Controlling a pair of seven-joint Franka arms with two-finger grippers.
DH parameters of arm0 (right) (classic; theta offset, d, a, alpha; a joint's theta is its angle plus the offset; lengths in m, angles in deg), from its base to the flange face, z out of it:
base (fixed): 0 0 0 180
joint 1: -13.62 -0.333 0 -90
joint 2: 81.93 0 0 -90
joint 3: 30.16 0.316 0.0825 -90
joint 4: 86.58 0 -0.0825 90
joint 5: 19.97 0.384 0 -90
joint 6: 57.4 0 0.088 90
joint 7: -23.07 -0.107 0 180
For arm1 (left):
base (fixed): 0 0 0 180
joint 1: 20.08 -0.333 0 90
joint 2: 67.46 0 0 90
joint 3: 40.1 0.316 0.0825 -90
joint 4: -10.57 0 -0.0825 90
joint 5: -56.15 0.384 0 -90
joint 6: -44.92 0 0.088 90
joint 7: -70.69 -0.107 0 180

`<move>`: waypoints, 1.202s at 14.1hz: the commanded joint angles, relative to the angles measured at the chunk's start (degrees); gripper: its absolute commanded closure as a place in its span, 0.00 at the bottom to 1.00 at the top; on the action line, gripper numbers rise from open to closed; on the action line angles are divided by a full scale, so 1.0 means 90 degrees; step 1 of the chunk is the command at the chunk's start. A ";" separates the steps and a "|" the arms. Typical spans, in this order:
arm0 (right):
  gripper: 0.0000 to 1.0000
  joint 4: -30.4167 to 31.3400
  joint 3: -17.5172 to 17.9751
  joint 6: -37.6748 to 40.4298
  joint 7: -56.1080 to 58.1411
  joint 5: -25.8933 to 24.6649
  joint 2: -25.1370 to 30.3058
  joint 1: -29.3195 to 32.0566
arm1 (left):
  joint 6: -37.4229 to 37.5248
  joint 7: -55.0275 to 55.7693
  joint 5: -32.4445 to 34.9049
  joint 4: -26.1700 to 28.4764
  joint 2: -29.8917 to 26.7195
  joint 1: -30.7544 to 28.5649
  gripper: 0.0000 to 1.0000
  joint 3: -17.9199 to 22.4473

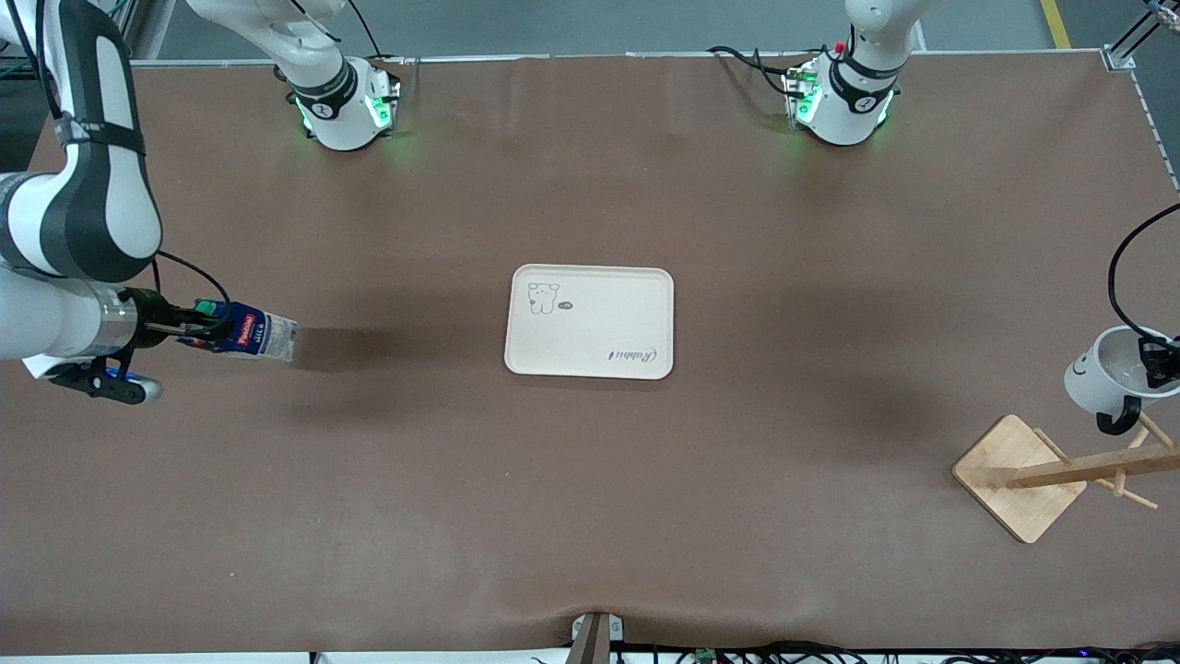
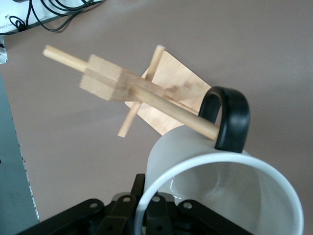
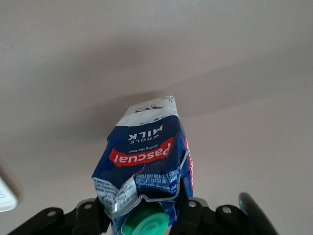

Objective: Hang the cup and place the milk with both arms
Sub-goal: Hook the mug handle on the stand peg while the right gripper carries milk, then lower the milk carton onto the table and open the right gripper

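Front view, right gripper [image 1: 207,325] jaws clamped on the milk [image 1: 253,336] above the table [image 1: 590,516], left gripper [image 1: 1154,361] jaws pinching the cup [image 1: 1102,378] over the wooden rack [image 1: 1060,472].

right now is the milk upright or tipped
Upright: the milk hangs in the right gripper, off the table, green cap toward the fingers.

Tray [image 1: 590,321] mid-table. Rack [image 1: 1042,475] near the left arm's end, toward the front-camera edge; cup [image 1: 1102,373] above it in left gripper [image 1: 1157,361]. Milk [image 1: 249,334] in right gripper [image 1: 198,323] over the right arm's end.
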 commanded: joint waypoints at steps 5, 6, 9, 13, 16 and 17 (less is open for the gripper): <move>1.00 0.1568 0.0137 -0.1185 0.0396 -0.0151 0.0774 0.0485 | 0.0016 -0.0313 -0.0251 -0.0319 0.0283 -0.0177 1.00 -0.0041; 0.92 0.1684 0.0137 -0.1359 0.0512 -0.0151 0.0783 0.0544 | -0.0003 -0.0401 -0.0251 -0.0368 0.0341 -0.0186 1.00 -0.0041; 0.40 0.1919 0.0137 -0.1576 0.0640 -0.0151 0.0803 0.0564 | -0.0023 -0.0499 -0.0261 -0.0495 0.0420 -0.0255 1.00 -0.0041; 0.00 0.1910 0.0147 -0.1537 0.0640 -0.0141 0.0793 0.0584 | -0.0238 -0.0383 -0.0426 -0.0485 0.0508 -0.0245 0.00 -0.0050; 0.00 0.1502 0.0147 -0.1236 0.0708 -0.0141 0.0774 0.0593 | -0.0170 -0.0042 -0.0739 -0.0485 0.0333 -0.0226 0.00 -0.0089; 0.00 0.1181 0.0147 -0.0964 0.0805 -0.0131 0.0725 0.0603 | -0.0121 0.0143 -0.0740 -0.0476 0.0216 -0.0226 0.00 -0.0099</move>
